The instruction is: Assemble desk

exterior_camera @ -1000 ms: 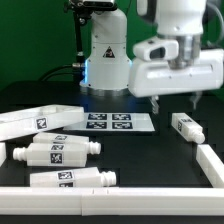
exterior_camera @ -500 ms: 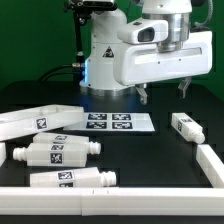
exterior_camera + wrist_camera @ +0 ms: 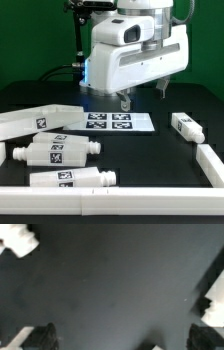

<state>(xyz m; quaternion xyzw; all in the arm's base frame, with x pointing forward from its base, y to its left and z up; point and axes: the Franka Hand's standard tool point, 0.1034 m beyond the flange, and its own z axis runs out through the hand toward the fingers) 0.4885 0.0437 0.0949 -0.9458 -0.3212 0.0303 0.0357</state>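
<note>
The rail (image 3: 100,208) bounds the black table (image 3: 150,150) along the near edge and up the exterior view's right side. The gripper (image 3: 144,96) hangs clear of the table near the marker board (image 3: 110,122), jaws spread wide with nothing between them. In the wrist view its fingers (image 3: 40,336) frame bare, blurred table. Open table lies between board and near rail, toward the exterior view's right. The slab (image 3: 30,120) lies flat at the exterior view's left. Two legs (image 3: 55,153) lie on their sides just before it, a third leg (image 3: 72,179) lies beside the near rail, and a fourth leg (image 3: 187,127) lies apart at the right. A green backdrop (image 3: 30,50) stands behind.
</note>
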